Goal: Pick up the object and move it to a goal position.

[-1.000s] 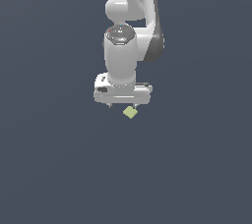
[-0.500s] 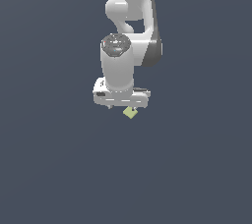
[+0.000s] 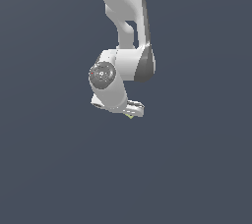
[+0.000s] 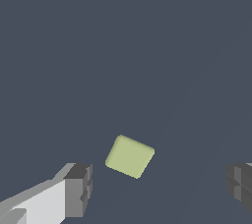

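The object, a tiny pale yellow-green cube [image 4: 130, 156], lies on the dark grey floor in the wrist view. It sits between my two grey fingertips [image 4: 78, 188], closer to one of them and touching neither. My gripper [image 4: 157, 186] is open, its jaws wide apart. In the exterior view the white gripper [image 3: 129, 111] hangs low over the floor and hides nearly all of the cube [image 3: 130, 116]; only a sliver shows beneath the hand.
The white arm [image 3: 123, 26] comes down from the top of the exterior view, bent at the wrist joint [image 3: 103, 74]. Plain dark grey floor surrounds everything in both views.
The arm has lowered and tilted, the wrist swinging toward the exterior view's left. The hand now covers most of the cube, which showed just below it earlier.
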Robot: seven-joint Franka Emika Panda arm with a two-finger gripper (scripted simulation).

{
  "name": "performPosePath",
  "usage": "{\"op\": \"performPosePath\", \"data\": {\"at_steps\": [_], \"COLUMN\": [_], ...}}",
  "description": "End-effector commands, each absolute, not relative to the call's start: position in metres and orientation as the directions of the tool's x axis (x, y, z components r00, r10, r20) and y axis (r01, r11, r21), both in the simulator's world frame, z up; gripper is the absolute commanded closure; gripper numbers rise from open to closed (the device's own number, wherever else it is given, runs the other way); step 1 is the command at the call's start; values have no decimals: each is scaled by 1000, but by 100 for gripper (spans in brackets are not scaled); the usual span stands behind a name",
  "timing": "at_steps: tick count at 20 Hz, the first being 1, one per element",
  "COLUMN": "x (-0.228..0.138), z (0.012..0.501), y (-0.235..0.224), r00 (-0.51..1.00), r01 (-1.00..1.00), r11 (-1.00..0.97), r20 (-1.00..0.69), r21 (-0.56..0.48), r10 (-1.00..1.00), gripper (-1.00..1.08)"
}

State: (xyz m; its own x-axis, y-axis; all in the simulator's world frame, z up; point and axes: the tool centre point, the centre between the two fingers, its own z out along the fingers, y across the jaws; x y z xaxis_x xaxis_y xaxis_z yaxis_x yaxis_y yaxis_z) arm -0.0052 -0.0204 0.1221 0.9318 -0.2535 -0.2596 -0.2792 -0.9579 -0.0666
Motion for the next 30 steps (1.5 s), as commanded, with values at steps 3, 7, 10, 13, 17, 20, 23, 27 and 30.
{"op": "performPosePath", "data": {"at_steps": [3, 7, 10, 13, 17, 20, 23, 27, 30], "x": [-13, -21, -27, -33, -41, -46, -50, -54, -56], "z": [97, 78, 64, 53, 39, 32, 27, 23, 21], "y": [-19, -17, -14, -10, -5, -2, 0, 2, 3], "r00": [863, 786, 720, 648, 549, 485, 433, 382, 359], "r01": [-381, -463, -519, -570, -626, -656, -677, -695, -703], "r11": [-921, -883, -852, -820, -779, -754, -736, -719, -711], "r20": [-386, -496, -574, -648, -734, -783, -819, -851, -864], "r21": [-78, -78, -72, -63, -45, -31, -19, -7, -1], "r10": [-324, -369, -390, -401, -399, -389, -377, -361, -353], "gripper": [-100, -100, -100, -100, -100, -100, -100, -100, -100]}}
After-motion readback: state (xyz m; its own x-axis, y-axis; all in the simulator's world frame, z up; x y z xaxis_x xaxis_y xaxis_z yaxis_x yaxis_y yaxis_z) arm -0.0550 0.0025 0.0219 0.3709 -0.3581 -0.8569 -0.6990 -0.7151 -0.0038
